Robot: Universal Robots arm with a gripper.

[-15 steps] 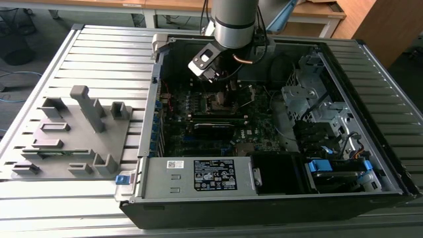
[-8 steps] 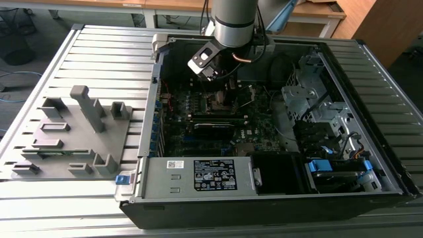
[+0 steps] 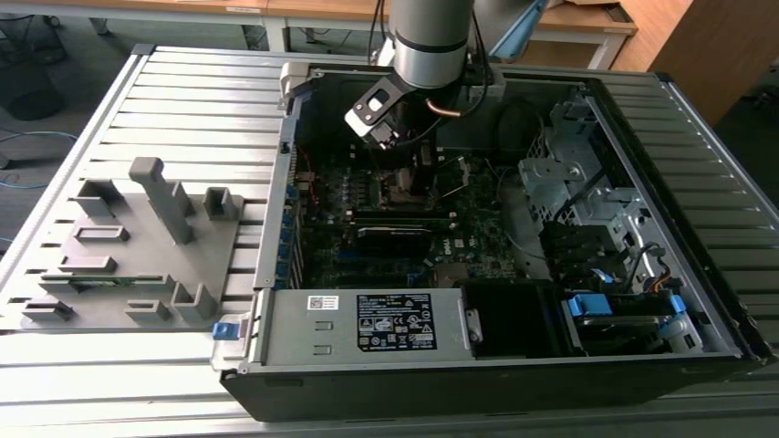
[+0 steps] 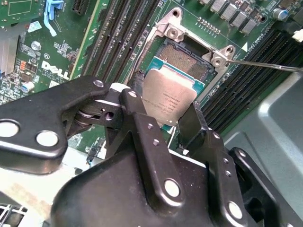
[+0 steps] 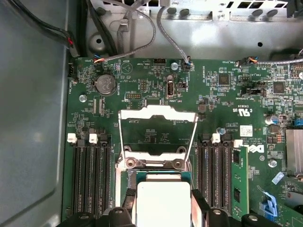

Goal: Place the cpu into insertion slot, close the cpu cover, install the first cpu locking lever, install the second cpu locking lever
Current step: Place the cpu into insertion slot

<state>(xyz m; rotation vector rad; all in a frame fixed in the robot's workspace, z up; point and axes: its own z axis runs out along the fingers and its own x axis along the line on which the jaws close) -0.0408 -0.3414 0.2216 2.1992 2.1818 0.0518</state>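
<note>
Ribbed grey metal slats make up the work surface (image 3: 182, 91), on which an open black and silver computer case (image 3: 487, 392) is laid flat. On the exterior view's left of the case, a grey moulded fixture tray (image 3: 98, 306) with upright pegs is set on the slats.

At the near end of the case, a silver power supply box (image 3: 305, 328) with a white-edged label is mounted. Beyond it the green motherboard (image 3: 353, 269) is seen.

Over the board, the small flat square cpu (image 4: 168, 92) with a dull silver-grey metal top is pinched at two opposite edges by the black two-finger gripper (image 4: 163, 111). The chip is held tilted over the insertion slot (image 4: 184, 56), a square socket with a dark centre and silver rim. Whether chip and socket touch cannot be told.

The cpu cover (image 5: 157, 112), a thin silver frame with a large square window, is swung open at one edge of the slot. Black memory slots (image 5: 90, 175) are ranged on both sides.

Farthest off, wooden desks (image 3: 585, 23) and a grey floor (image 3: 18, 173) are seen.
</note>
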